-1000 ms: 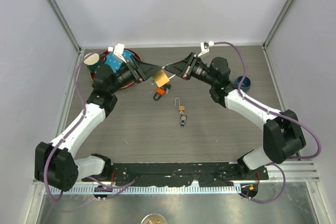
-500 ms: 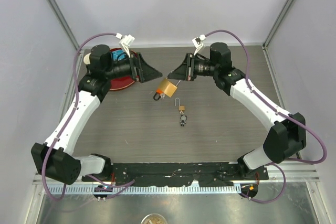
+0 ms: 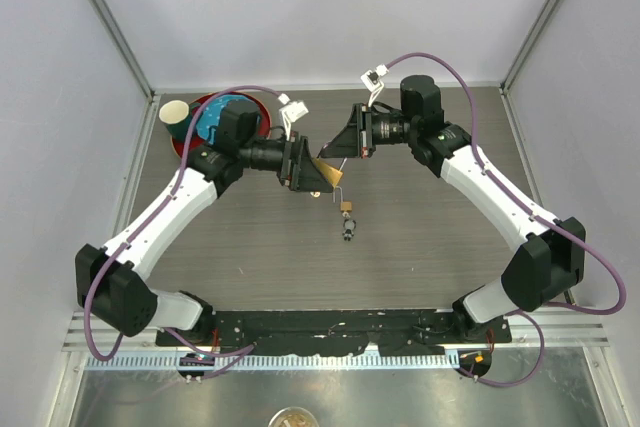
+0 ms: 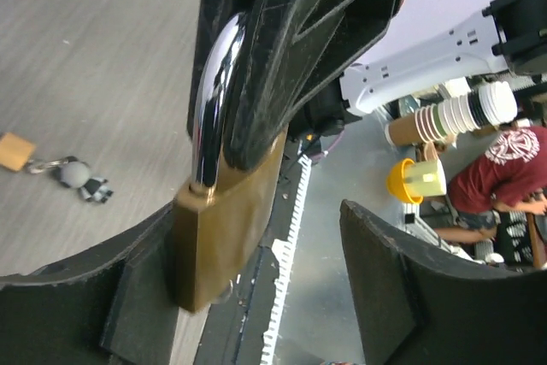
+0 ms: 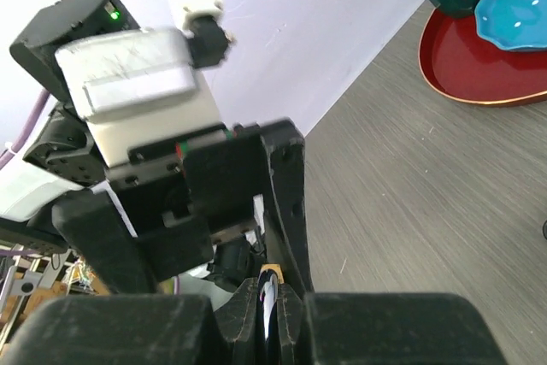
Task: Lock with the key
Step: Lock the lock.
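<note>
A large brass padlock (image 3: 329, 176) hangs above the table between my two grippers. My right gripper (image 3: 342, 151) is shut on its silver shackle (image 5: 267, 290), seen edge-on between the pads. My left gripper (image 3: 319, 174) is open around the brass body (image 4: 224, 228). The body rests against the left finger (image 4: 128, 297), and the other finger (image 4: 385, 288) stands well apart from it. In the left wrist view the shackle (image 4: 214, 83) runs up into the black right gripper (image 4: 295, 32). The key's head sticks out of the underside of the body.
A small brass padlock (image 3: 346, 208) with a dark fob (image 3: 348, 232) lies on the table just below the grippers. A red plate (image 3: 206, 102) at the back left holds a blue bowl (image 3: 214, 120) and a cup (image 3: 175, 112).
My left gripper has swung in from the back left and now has its jaws around the padlock's body. My right gripper has kept hold of the shackle and moved little.
</note>
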You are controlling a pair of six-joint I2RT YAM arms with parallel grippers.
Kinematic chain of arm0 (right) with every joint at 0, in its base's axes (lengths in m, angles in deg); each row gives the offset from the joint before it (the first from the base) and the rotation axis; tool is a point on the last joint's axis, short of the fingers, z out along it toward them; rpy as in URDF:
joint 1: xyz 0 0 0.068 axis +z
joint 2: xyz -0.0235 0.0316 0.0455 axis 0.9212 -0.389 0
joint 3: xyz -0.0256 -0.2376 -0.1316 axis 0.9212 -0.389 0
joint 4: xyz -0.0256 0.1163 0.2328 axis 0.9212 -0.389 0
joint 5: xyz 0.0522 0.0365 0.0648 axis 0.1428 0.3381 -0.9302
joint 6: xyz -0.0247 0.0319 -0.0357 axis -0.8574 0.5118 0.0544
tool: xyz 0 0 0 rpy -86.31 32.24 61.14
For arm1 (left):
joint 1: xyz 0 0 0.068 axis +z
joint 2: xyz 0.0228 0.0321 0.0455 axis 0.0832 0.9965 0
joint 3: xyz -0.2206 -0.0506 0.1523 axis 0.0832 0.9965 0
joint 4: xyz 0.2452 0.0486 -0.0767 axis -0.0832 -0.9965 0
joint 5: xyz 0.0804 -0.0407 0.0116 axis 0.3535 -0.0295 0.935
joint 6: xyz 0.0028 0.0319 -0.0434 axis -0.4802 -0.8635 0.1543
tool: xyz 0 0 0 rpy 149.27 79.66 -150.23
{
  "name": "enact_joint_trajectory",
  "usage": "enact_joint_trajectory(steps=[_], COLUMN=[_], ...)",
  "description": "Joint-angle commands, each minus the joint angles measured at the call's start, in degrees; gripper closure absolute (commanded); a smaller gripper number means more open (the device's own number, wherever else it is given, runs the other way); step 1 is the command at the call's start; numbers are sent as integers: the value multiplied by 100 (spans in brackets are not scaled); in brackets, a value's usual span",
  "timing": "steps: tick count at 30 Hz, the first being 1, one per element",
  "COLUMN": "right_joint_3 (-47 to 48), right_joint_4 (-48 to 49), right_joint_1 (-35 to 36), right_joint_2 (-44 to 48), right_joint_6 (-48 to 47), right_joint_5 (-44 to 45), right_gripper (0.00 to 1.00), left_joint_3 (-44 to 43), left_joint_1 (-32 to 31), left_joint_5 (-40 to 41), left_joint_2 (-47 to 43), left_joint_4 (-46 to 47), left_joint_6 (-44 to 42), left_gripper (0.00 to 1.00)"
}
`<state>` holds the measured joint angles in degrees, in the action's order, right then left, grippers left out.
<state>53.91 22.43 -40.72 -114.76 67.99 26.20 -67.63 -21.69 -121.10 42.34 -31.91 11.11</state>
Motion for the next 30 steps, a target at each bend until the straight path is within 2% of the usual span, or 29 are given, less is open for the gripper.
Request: enact_joint_trajectory(steps=[1, 3, 4, 5, 6, 8, 11, 14, 15, 17, 18, 20, 21, 24, 30], right_joint_3=[354, 319, 302, 293, 284, 188, 21, -102, -146, -366, -480, -919, -1059, -1473, -1939], right_joint_4=[354, 381, 398, 433, 451, 661, 934, 1189, 1215, 1504, 1671, 2461, 2681, 3210, 4088], right_joint_1=[-29, -20, -20, -20, -29, -29, -29, -55, -81, -151, -187, -292, -336, -485, -644], right_joint_2=[312, 356, 365, 374, 400, 418, 505, 637, 690, 900, 988, 1242, 1331, 1542, 1324], right_joint_6=[57, 84, 92, 101, 145, 259, 479, 541, 558, 794, 935, 1416, 1533, 1797, 2289], right_joint_5=[-257, -222, -213, -204, -187, -178, -125, 155, 278, 707, 823, 1069, 1175, 1395, 984], right_gripper=[99, 99, 99, 98, 99, 98, 96, 87, 74, 62, 46, 36, 28, 19, 18], left_joint_3=[99, 152, 231, 266, 301, 424, 582, 723, 750, 890, 925, 1040, 1057, 1145, 1453], left_joint_1=[-298, -325, -325, -316, -325, -325, -316, -316, -316, -325, -325, -316, -316, -325, -325], left_joint_5=[-183, -165, -157, -104, -69, 45, 308, 546, 677, 766, 836, 863, 889, 898, 696], left_joint_2=[169, 187, 178, 161, 109, 47, -111, -313, -375, -515, -559, -665, -683, -779, -911], left_joint_4=[512, 784, 898, 1134, 1241, 1540, 1778, 1936, 1989, 2191, 2296, 2525, 2569, 2788, 3878], left_joint_6=[128, 330, 400, 488, 619, 752, 867, 919, 937, 1025, 1060, 1165, 1183, 1297, 1981], left_gripper=[43, 56, 71, 78, 90, 100, 100, 100, 100, 100, 100, 100, 100, 100, 100])
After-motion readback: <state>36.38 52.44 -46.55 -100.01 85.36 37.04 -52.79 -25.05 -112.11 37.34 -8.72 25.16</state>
